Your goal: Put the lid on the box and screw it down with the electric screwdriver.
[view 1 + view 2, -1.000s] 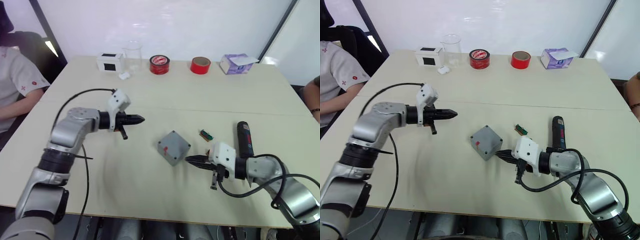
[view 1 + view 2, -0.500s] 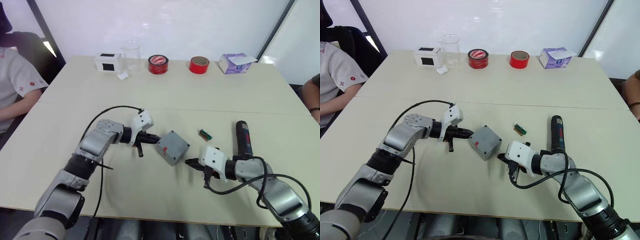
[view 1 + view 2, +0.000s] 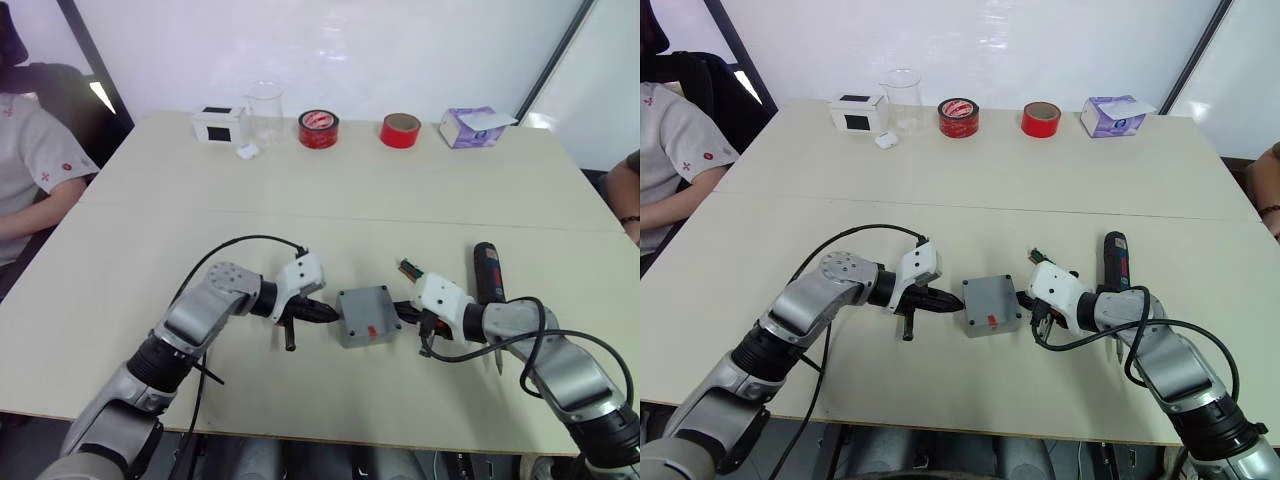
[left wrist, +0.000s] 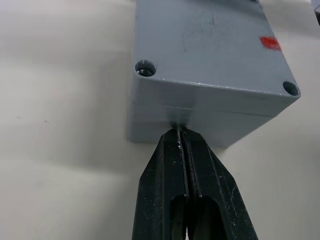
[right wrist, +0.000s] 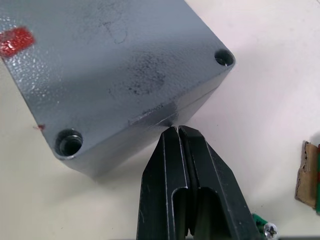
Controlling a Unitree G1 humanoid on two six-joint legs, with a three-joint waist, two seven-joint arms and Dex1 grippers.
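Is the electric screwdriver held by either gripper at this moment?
No: the electric screwdriver lies on the table beside the right arm, while both the left gripper and the right gripper are shut, tips against the box.

Setting: pale table against a white wall, bright even light.

Beige table [image 3: 330,190] with a seam running left to right across its middle. Far edge holds a white box with a black square [image 3: 218,124], a clear beaker [image 3: 264,108], two red tape rolls [image 3: 319,128] [image 3: 400,129] and a purple tissue box [image 3: 472,127]. White wall [image 3: 330,50] behind, with dark slanted bars at far left and far right. Seated person in a white shirt [image 3: 30,160] at left, by a black chair [image 3: 40,80].
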